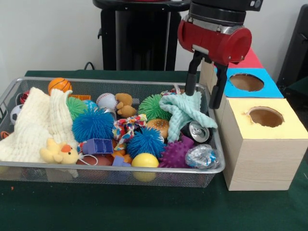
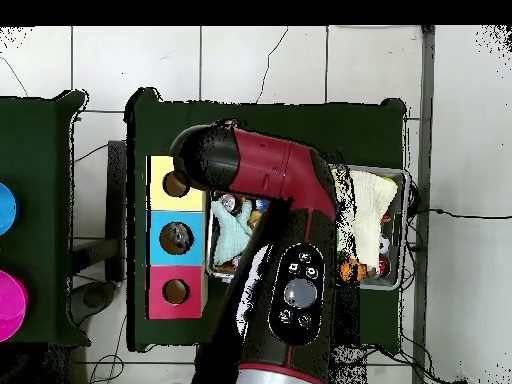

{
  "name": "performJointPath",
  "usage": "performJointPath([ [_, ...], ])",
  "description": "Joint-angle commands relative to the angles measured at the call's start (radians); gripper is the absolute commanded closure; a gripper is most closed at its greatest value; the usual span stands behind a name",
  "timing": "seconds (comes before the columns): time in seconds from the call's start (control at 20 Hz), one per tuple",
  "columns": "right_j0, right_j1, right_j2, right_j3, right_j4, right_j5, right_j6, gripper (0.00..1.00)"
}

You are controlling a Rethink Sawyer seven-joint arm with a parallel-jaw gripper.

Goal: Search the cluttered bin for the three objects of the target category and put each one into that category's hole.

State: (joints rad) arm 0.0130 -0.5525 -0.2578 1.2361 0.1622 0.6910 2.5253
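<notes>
The wire mesh bin (image 1: 219,169) is full of toys and cloths. One crumpled see-through bottle (image 1: 201,156) with bluish label scraps lies in its near right corner, beside a purple spiky ball. Other bottles are hidden. My gripper (image 1: 202,100) hangs over the bin's right end, above a mint cloth (image 1: 185,111), with its two black fingers apart and nothing between them. The blue-topped hole (image 1: 246,82) is just right of it. In the overhead view my arm covers most of the bin (image 2: 404,232) and the gripper; the blue-topped hole (image 2: 176,238) shows.
A yellow-topped hole (image 1: 265,117) is nearest the camera and a red top (image 1: 250,60) is farthest. A drink can (image 1: 195,131) lies under the mint cloth. Blue and green spiky balls, a cream muslin cloth (image 1: 33,126) and a plush duck fill the rest.
</notes>
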Motion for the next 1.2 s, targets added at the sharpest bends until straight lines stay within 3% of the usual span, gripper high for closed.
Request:
performJointPath([
  [0.05,-0.035,0.131,0.069,-0.133,-0.041,0.023,0.009,0.0],
  [0.35,-0.046,0.193,0.085,-0.201,-0.031,0.005,0.013,0.0],
  [0.65,-0.032,0.222,0.067,-0.233,-0.03,0.089,0.028,0.0],
  [0.95,-0.022,0.246,0.052,-0.23,-0.024,0.149,0.049,0.0],
  [1.2,-0.015,0.276,0.058,-0.207,-0.005,0.118,0.089,0.0],
])
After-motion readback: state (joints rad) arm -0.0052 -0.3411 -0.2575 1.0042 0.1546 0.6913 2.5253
